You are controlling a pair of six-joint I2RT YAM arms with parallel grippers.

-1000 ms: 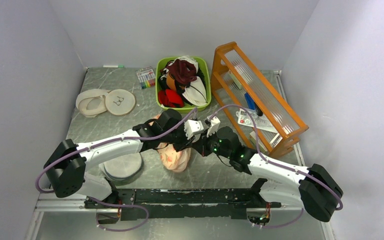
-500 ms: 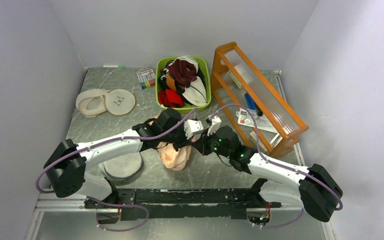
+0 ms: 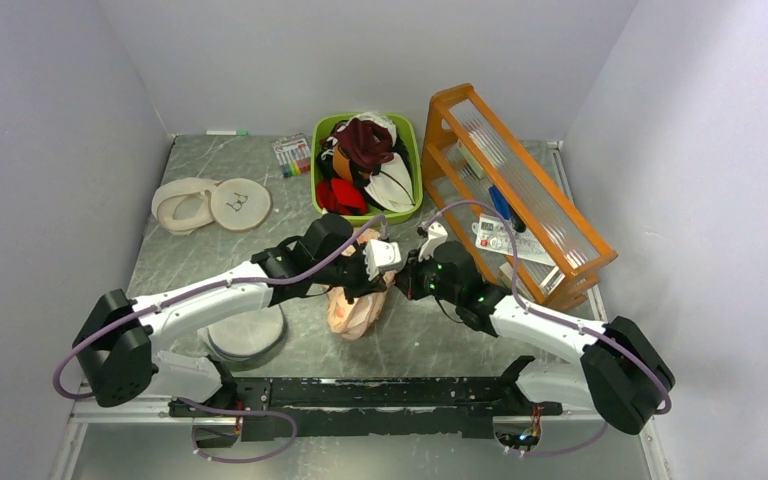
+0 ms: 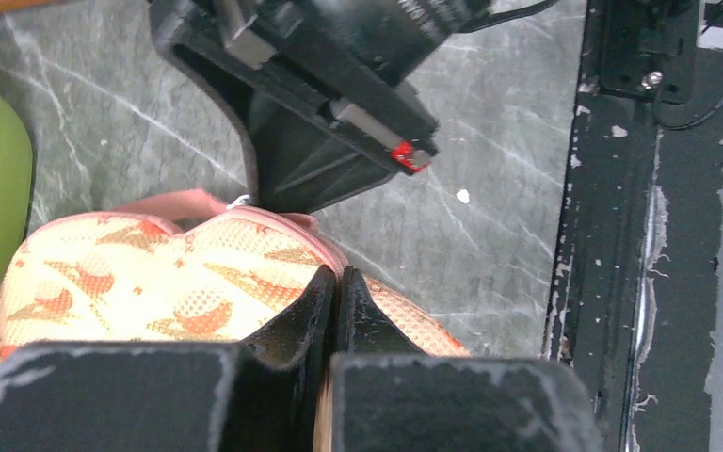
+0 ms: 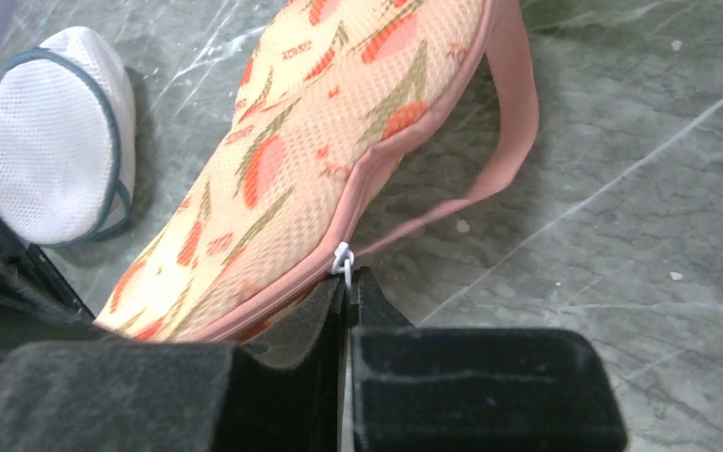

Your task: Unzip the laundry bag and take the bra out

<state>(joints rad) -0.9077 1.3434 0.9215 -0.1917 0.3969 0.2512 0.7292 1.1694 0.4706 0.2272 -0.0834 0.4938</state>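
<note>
Cream-peach floral padded laundry bag (image 5: 339, 122) near the tabletop's (image 3: 415, 345) front edge; left hand (image 4: 334, 280) clenches its pink rim, right hand (image 5: 348, 282) pinches the white zip pull (image 5: 342, 255).

Overhead; wrist close-ups of laundry bag (image 3: 356, 312)

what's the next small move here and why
Probably slide the right gripper along the pink edge: it pinches the zip pull, the laundry bag looks zipped shut, and the left gripper clamps its rim.
</note>
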